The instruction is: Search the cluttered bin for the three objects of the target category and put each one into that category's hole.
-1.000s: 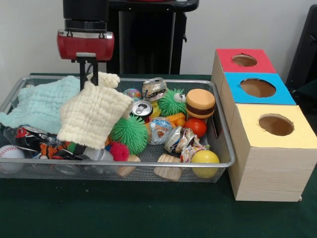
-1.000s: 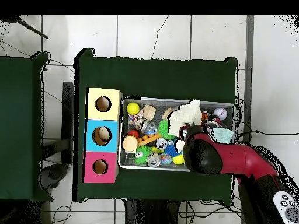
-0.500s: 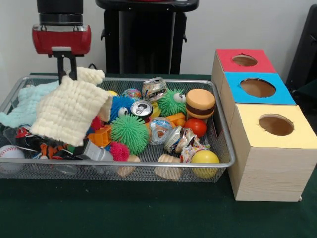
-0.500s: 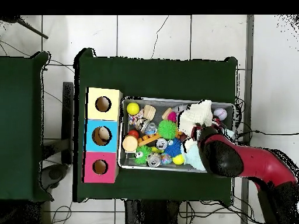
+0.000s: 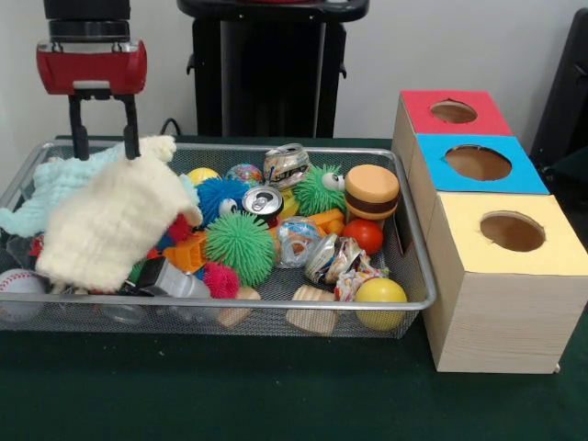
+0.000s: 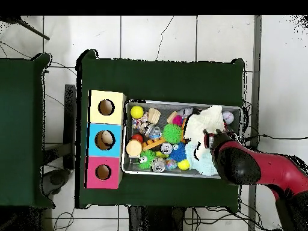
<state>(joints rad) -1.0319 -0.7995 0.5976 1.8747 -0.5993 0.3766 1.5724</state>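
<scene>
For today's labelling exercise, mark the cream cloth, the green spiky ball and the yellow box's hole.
cream cloth [image 5: 115,225], front view, middle of its knitted face
green spiky ball [image 5: 241,248], front view, centre of its spikes
yellow box's hole [image 5: 512,231], front view, middle of the opening

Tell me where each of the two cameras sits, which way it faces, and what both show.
Front view: across the table, angled down, facing the wire bin and the three boxes; the open gripper hangs above the cream cloth.
Overhead view: above the table, looking straight down; the red arm reaches in from the lower right.
Both show the bin, boxes and cloth.
</scene>
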